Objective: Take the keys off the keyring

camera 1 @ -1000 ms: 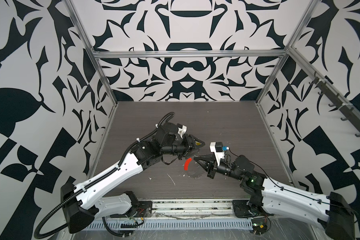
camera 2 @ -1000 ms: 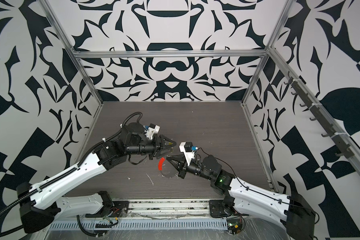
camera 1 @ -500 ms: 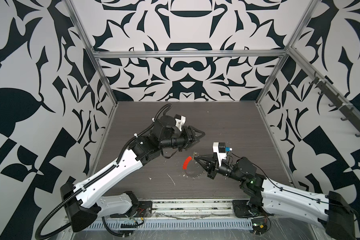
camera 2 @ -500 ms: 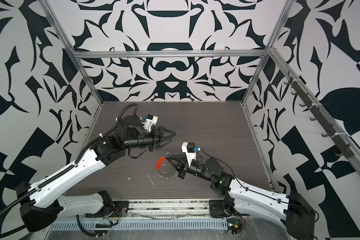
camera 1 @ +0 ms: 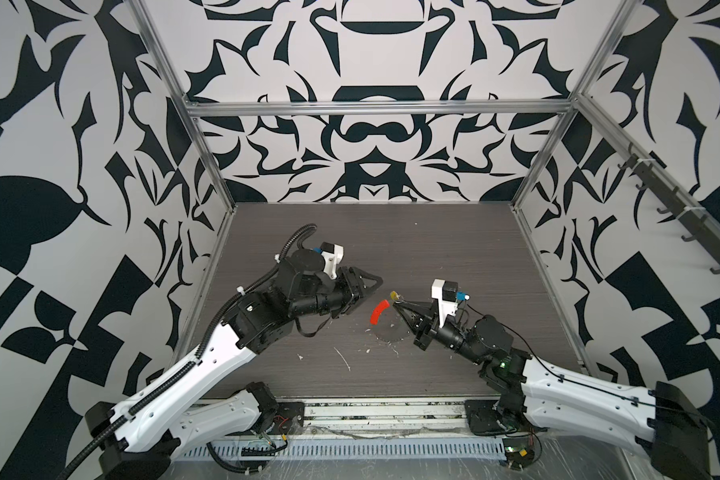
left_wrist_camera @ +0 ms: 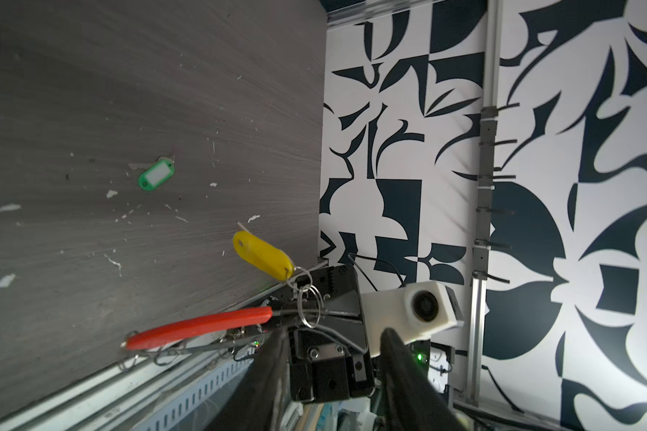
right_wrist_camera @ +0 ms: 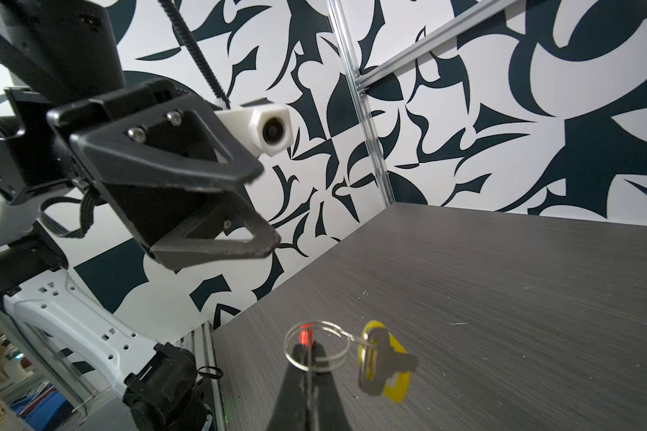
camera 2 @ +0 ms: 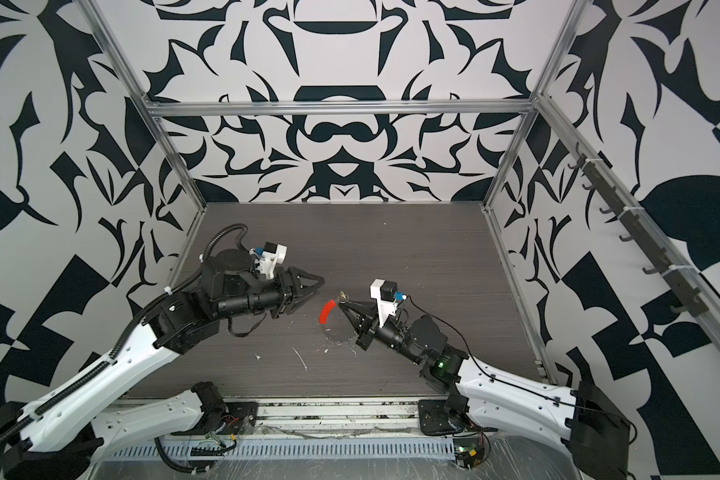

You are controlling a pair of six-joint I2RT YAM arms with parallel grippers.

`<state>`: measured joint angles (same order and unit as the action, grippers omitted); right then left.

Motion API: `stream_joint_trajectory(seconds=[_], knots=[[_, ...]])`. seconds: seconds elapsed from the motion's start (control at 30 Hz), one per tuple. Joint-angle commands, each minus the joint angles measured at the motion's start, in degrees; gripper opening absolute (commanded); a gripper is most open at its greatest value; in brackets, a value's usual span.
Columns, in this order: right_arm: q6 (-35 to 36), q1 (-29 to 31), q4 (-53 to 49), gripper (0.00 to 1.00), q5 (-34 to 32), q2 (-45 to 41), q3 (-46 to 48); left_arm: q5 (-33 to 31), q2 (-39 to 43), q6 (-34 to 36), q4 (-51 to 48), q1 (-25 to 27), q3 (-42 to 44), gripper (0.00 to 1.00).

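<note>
1. Your two arms faced each other low in the middle of both top views. The left gripper (camera 1: 368,293) sat left of centre and the right gripper (camera 1: 396,305) just right of centre, near each other but apart.
2. Your left gripper's two fingers (right_wrist_camera: 236,168) stood spread, holding nothing.
3. Your right gripper's two fingers (right_wrist_camera: 292,384) were pressed together, pinching the wire of the single keyring (camera 1: 379,312). Its one red sleeve (camera 2: 327,312) curved away left of the fingertips.
4. One key (right_wrist_camera: 385,367) with one yellow tag (left_wrist_camera: 262,255) hung from a small split ring (right_wrist_camera: 316,345) at those fingertips.
5. One green tag (left_wrist_camera: 156,174) lay flat on the table (camera 1: 433,241), well apart from the keyring. You could not make out its key.
6. Several white flecks (camera 1: 344,359) dotted the boards below the grippers in the frame.
7. Patterned walls (camera 1: 371,158) closed the table's left, right and upper edges, and a metal rail (camera 1: 383,415) ran along the lower edge. Open boards stretched from both grippers up to the back wall.
</note>
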<state>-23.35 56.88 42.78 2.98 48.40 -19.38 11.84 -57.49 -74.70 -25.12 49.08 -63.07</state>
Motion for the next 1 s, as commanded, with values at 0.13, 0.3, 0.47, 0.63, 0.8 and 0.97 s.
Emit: stream_joint_trajectory(seconds=[0.13,0.3,0.47,0.63,0.8,0.97], knots=[[2.54,1.2,4.02,0.0,-3.11,1.0,-0.98,3.88,-3.64,-1.41,1.7,-0.31,0.66,0.34],[3.16,1.54,3.58,0.0,-3.41,1.25,-1.04,5.09,-5.06,-2.43,2.21,-0.3,1.14,0.35],[3.66,1.74,3.14,0.0,-3.78,1.37,-1.06,5.47,-5.69,-2.64,1.57,-0.3,0.83,0.34],[3.86,1.83,2.83,0.0,-3.77,1.91,-1.28,5.65,-5.86,-2.82,1.22,-0.3,0.45,0.28],[4.02,2.18,2.74,0.0,-3.65,2.57,-1.63,5.98,-6.28,-2.63,1.61,-0.3,0.44,0.2],[4.27,2.35,2.68,0.0,-3.77,2.49,-1.63,6.27,-6.67,-2.59,1.05,-0.3,0.45,0.2]])
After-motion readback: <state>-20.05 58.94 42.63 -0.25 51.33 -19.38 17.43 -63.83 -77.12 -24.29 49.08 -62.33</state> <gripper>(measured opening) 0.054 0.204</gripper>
